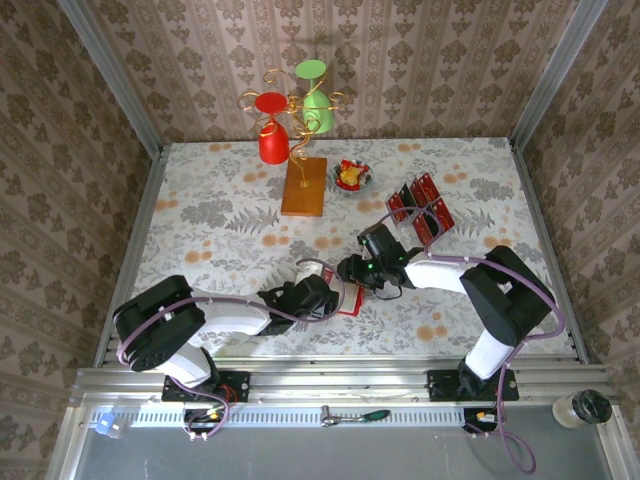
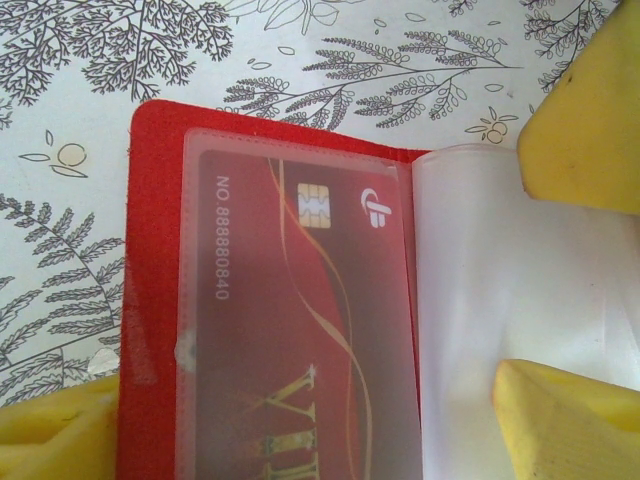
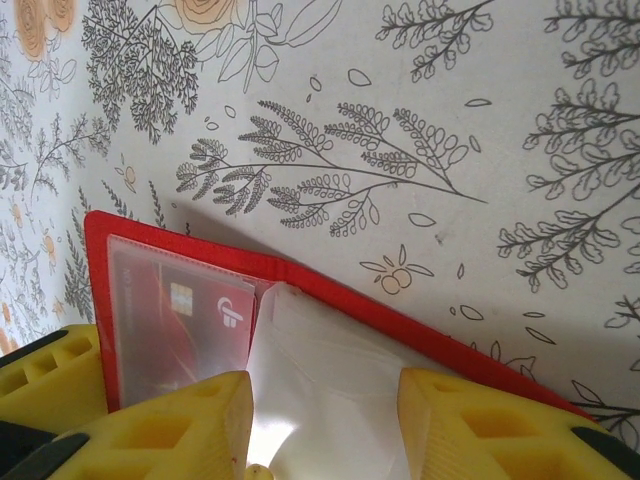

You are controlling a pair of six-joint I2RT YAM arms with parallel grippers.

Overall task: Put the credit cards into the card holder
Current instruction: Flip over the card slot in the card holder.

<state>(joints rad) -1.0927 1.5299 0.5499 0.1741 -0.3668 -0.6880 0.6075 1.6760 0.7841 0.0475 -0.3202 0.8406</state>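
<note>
While the flat, square red card holder (image 2: 155, 300) lies open nearer than the orange wooden slab (image 1: 304, 186), its clear plastic leaf (image 3: 320, 380) should be kept raised so a pocket gapes. The left gripper's (image 1: 318, 292) fingers (image 2: 560, 420) are spread astride it, clamping nothing. The right gripper's (image 1: 365, 268) fingers (image 3: 180, 420) are held apart, the leaf loose between them. The fold is pointed roughly from front to back. The red, black-banded credit cards (image 1: 420, 210) are fanned right of the slab.

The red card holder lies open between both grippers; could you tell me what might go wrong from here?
The pale plastic sleeve between the right gripper's fingers could crease or tear if pulled. The red wallet-like card holder might slide, as the left gripper looks open over it.
</note>
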